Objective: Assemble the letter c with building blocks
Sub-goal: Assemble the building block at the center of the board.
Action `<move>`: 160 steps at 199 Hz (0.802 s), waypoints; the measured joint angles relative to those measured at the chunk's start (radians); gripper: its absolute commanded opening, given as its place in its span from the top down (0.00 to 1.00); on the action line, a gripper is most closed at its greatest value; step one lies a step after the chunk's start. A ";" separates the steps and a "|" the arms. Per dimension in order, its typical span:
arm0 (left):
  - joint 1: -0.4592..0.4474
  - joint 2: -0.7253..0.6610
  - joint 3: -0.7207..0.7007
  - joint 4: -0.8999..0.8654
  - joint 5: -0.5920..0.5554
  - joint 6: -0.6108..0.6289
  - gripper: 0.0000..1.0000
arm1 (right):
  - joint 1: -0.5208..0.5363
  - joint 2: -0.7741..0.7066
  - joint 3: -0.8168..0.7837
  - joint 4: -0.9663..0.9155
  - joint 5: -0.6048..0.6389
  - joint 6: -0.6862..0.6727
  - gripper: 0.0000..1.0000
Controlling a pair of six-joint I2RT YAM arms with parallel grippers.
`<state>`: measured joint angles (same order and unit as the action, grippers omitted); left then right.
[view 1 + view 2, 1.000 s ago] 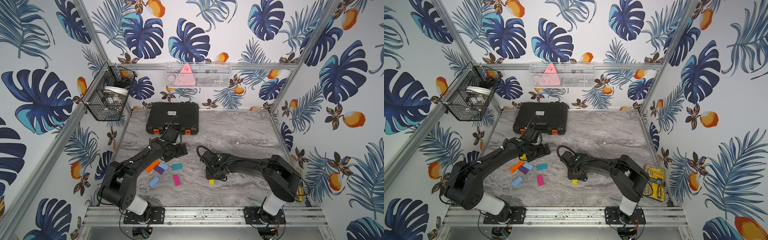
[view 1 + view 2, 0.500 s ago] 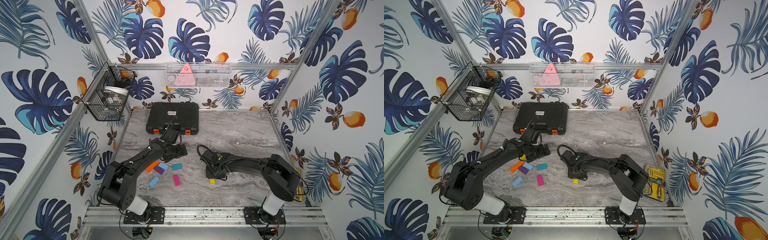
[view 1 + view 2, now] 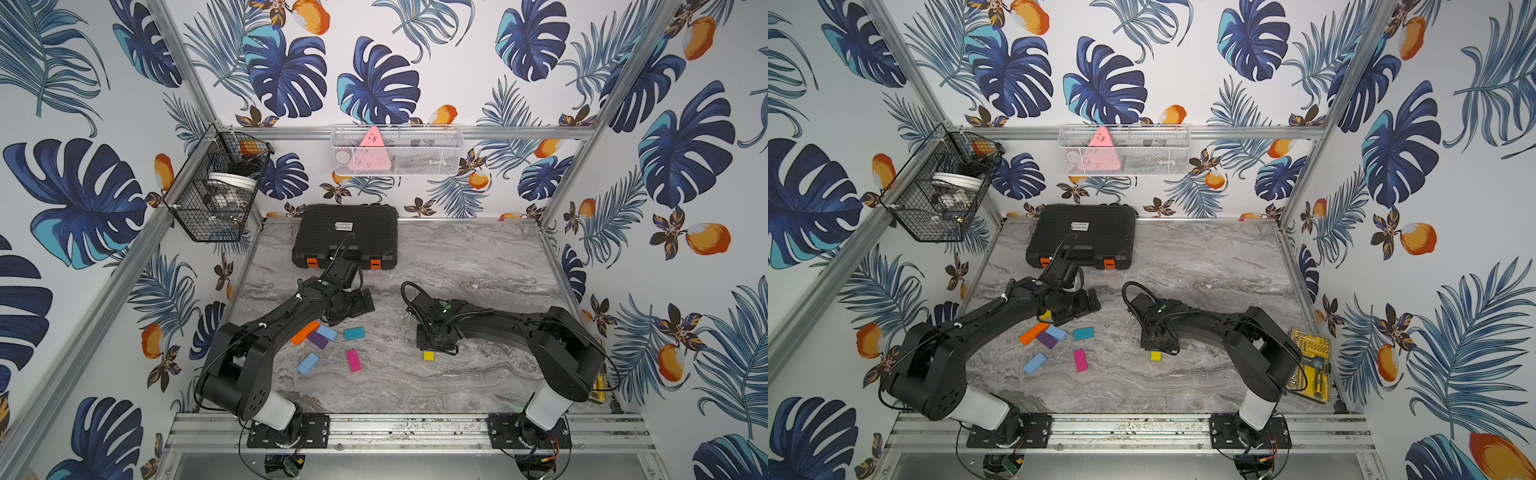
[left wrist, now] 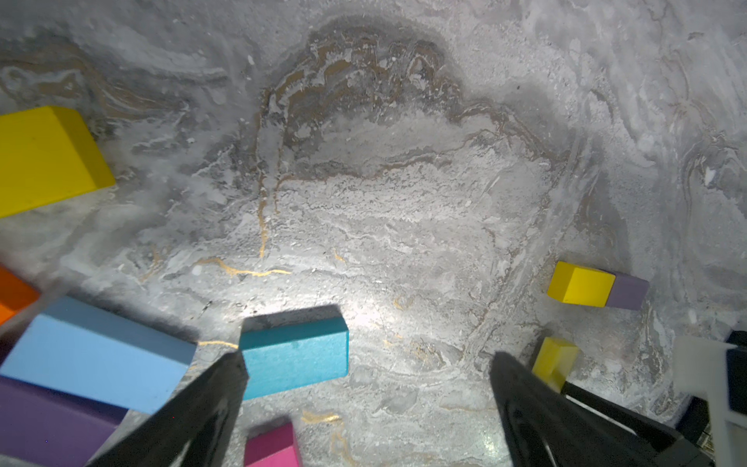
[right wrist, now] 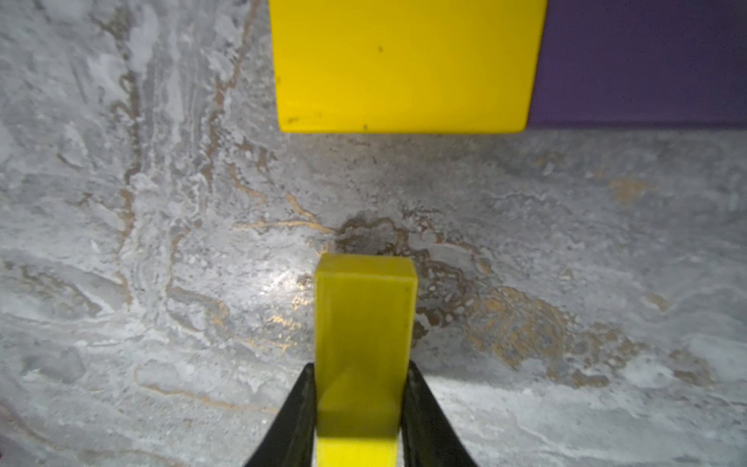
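My right gripper [image 5: 359, 368] is shut on a small yellow block [image 5: 364, 319] just above the marble table; in a top view this block [image 3: 428, 355] shows at the front edge of the gripper [image 3: 432, 347]. Just ahead of it lie a yellow block [image 5: 404, 60] and a purple block [image 5: 646, 60], end to end. My left gripper [image 4: 368, 360] is open and holds nothing, over the teal block [image 4: 295, 356]. Loose blocks lie below it: orange [image 3: 304, 332], purple [image 3: 319, 340], light blue [image 3: 328, 332], teal [image 3: 354, 333], another light blue [image 3: 307, 363], magenta [image 3: 353, 360]. A larger yellow block [image 3: 1045, 314] peeks from under the left arm.
A big black case [image 3: 345, 241] lies at the back left of the table. A yellow bit box [image 3: 1308, 365] sits by the right wall. A black wire basket [image 3: 220, 187] and a white one [image 3: 397, 151] hang on the walls.
My right gripper has closed on the small yellow block, which has shifted slightly towards the back. The left arm has not moved.
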<state>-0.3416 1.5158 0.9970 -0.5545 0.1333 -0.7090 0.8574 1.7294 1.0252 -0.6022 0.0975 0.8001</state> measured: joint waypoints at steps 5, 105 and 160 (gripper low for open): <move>0.000 0.000 -0.001 0.002 0.000 0.000 0.01 | 0.000 0.003 0.002 0.000 -0.002 0.000 0.65; 0.000 0.000 -0.010 0.017 0.004 -0.002 0.01 | -0.008 0.044 0.040 0.002 0.021 -0.031 0.63; 0.000 0.000 -0.014 0.023 0.005 -0.004 0.01 | -0.016 0.054 0.048 0.002 0.040 -0.053 0.59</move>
<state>-0.3416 1.5154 0.9825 -0.5320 0.1387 -0.7132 0.8417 1.7832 1.0733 -0.6003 0.1371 0.7475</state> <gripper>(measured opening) 0.990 0.390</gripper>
